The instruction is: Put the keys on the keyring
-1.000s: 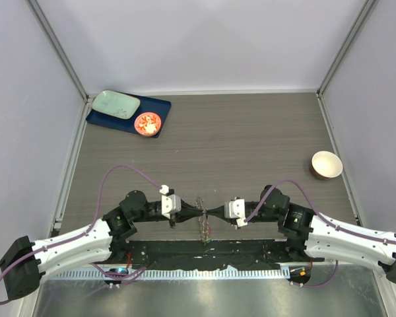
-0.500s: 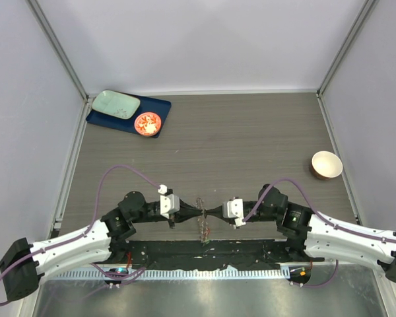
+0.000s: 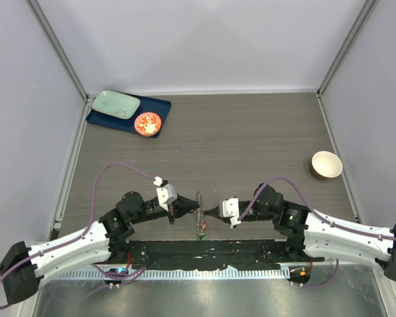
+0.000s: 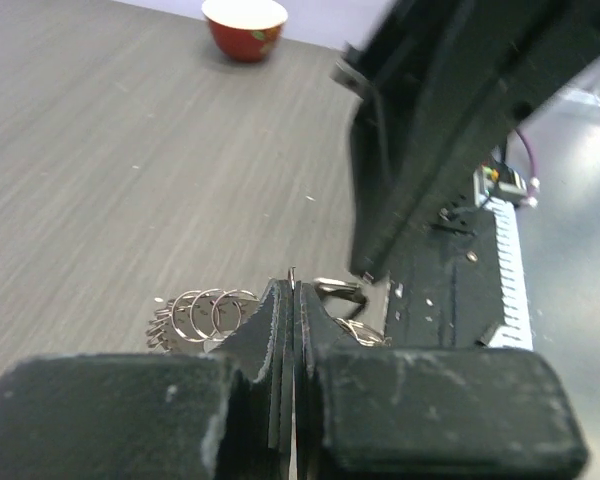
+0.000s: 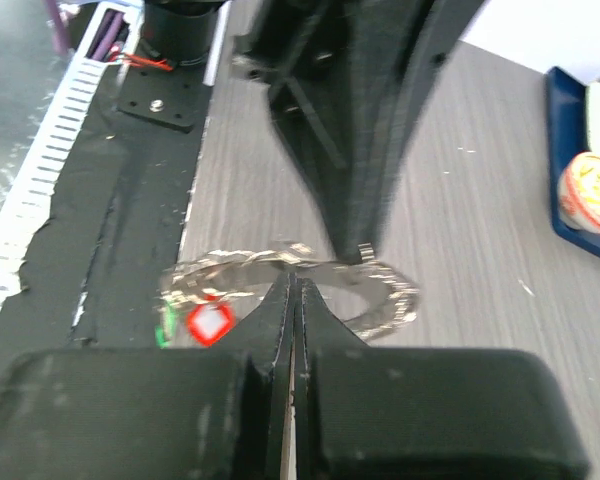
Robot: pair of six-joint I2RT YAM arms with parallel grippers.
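The keyring (image 3: 199, 210), a grey ring fringed with small metal keys and rings, hangs edge-on in the air between both grippers. My left gripper (image 3: 191, 210) is shut on its left side; in the left wrist view a thin sliver of metal pokes out between the closed pads at the gripper (image 4: 292, 290), with small rings (image 4: 205, 314) beside it. My right gripper (image 3: 208, 211) is shut on the opposite side, pinching the keyring (image 5: 385, 298) at the gripper (image 5: 296, 282). A red-tagged key (image 5: 211, 322) and a green one (image 5: 164, 326) dangle from the ring's near end.
A teal tray (image 3: 116, 104) on a blue mat and an orange-red dish (image 3: 148, 123) sit at the back left. A bowl (image 3: 327, 164) stands at the right, red outside (image 4: 244, 22). Black matting (image 3: 204, 254) lines the near edge below the ring.
My left gripper has shifted slightly back and turned, carrying the keyring with it. From above the ring now shows more edge-on. Both grippers stay shut.
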